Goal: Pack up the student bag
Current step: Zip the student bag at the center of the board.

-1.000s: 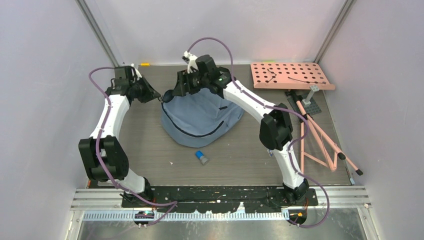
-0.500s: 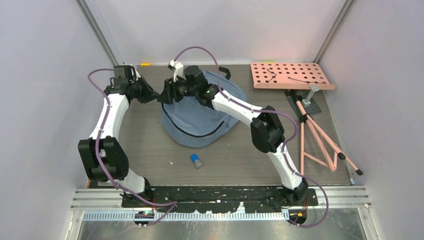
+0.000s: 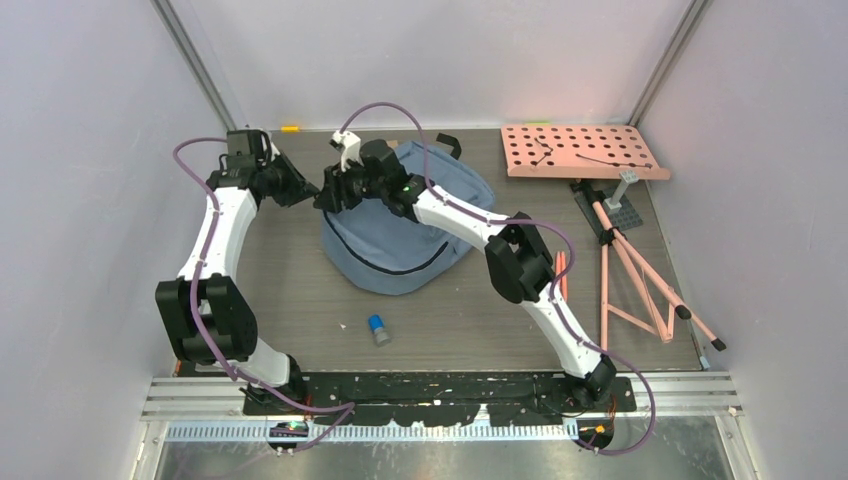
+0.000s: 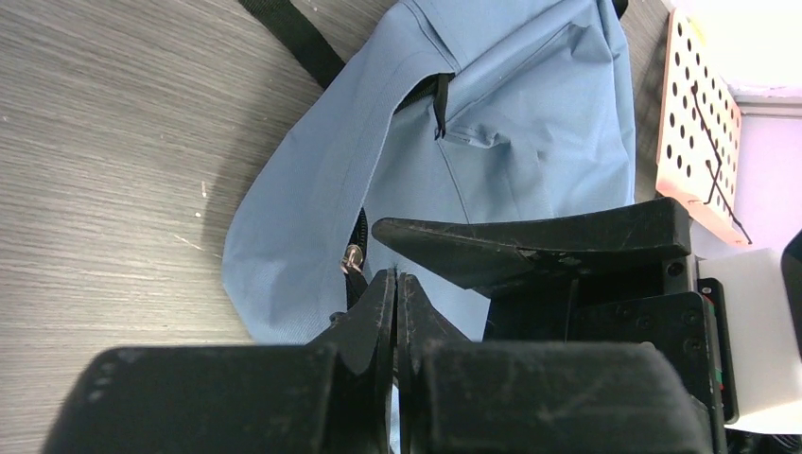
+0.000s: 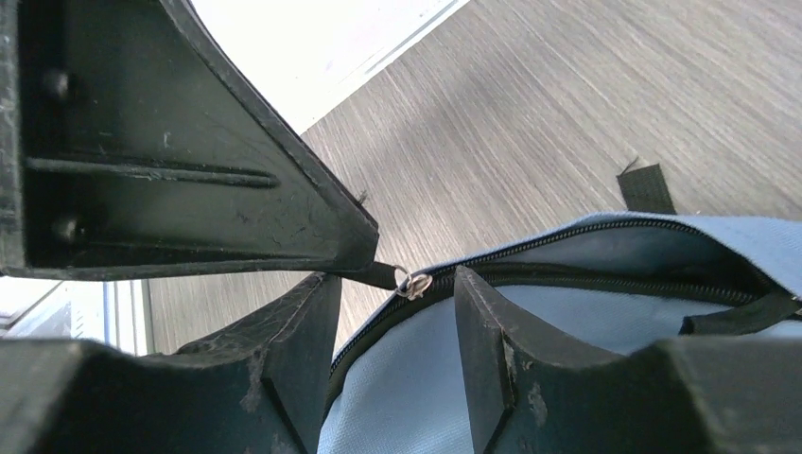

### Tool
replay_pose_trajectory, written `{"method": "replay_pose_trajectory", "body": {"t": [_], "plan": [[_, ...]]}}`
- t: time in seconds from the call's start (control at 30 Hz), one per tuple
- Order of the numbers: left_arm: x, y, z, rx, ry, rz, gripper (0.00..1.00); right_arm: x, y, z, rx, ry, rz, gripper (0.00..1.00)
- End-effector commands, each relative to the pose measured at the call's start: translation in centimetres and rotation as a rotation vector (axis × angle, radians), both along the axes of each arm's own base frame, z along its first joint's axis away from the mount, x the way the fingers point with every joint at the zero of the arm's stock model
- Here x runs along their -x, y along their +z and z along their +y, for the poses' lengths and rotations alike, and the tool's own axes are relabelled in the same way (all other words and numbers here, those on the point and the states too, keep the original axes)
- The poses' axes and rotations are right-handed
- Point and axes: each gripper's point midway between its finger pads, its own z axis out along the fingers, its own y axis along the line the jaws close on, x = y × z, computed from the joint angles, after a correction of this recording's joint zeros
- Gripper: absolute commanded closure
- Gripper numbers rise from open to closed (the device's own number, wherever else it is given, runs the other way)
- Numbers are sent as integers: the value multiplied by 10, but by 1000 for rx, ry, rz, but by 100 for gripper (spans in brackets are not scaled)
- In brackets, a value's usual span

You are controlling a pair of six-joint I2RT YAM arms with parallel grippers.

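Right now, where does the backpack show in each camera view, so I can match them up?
Top: the backpack lies mid-table, toward the far side.
Left wrist: it fills the upper middle, above the shut left hand.
Right wrist: lower right, its zip edge between the open right hand's fingers.
Shared landmark: the grey wood table in all three; the metal zip pull in both wrist views.

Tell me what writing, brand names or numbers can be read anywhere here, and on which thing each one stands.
None: no text can be read in any view.
Grey-blue fabric backpack: no logo or label showing.
Pink flat board with round holes: plain, no markings.
Small blue-capped grey cylinder: too small to tell whether it bears print.
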Motion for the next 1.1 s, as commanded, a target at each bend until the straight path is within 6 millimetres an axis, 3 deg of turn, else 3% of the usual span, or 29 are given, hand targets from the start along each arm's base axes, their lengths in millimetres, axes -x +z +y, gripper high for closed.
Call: {"method": "replay_pose_trajectory", "body": {"t": [0.0, 0.1, 0.33, 0.47, 0.53, 0.67, 0.77, 0.87, 1.07], "plan": [[-1, 41, -5, 21, -19, -101, 100, -16, 46, 8, -78, -30, -122, 47], [-2, 40, -4, 20, -18, -98, 100, -17, 52, 9, -90, -29, -132, 48], [-6, 36, -6, 36, -15, -89, 100, -10, 53, 15, -114, 11, -104, 67], [-8, 36, -8, 43, -30, -93, 98, -11, 54, 15, -110, 0, -99, 95], [-7, 38, -7, 23, -44, -104, 81, -15, 57, 12, -102, -35, -86, 99], [2, 40, 9, -83, -26, -112, 33, -27, 61, 1, -83, -119, -62, 99], [14, 43, 19, -152, -2, -123, 23, -38, 62, -9, -76, -172, -45, 99], [25, 39, 21, -170, 2, -148, 22, -45, 60, -16, -77, -201, -8, 99], [46, 8, 7, -96, -10, -149, 35, -53, 64, -24, -89, -213, 14, 99]]}}
